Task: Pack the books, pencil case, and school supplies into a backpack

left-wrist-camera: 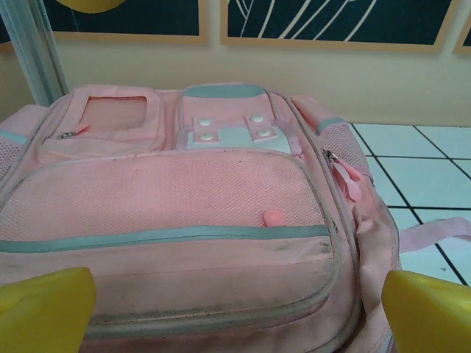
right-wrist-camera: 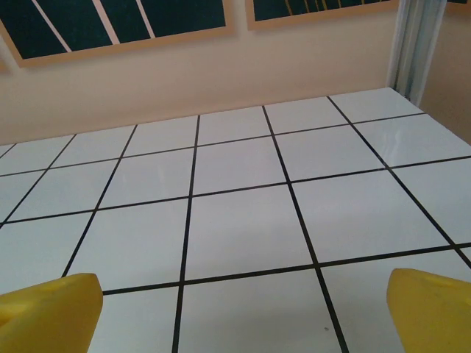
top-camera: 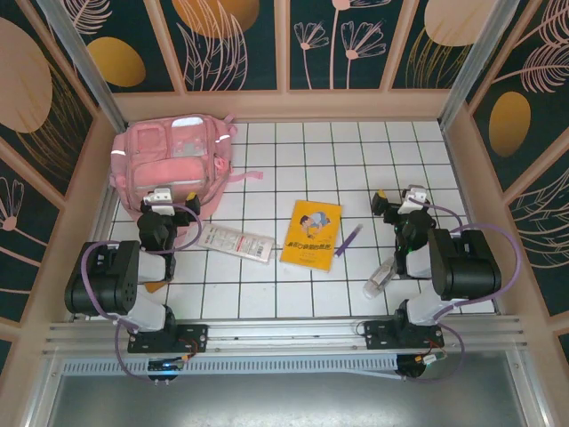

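Top external is showing the big pink backpack lying just in front of the left tool. This tool's yellow fingers are standing wide apart, holding nothing. The bag's zips are looking shut, so I am guessing the soft cloth may bunch up or slide when something is tugging it. The right tool is gaping empty too, pointing at bare surface. The yellow book is lying flat between both tools; being thin, it may skid instead of lifting. The pencil case is lying right of the left tool. The purple pen and clear tube may roll. The tube is sitting behind the right tool, near its arm, which may bump it.
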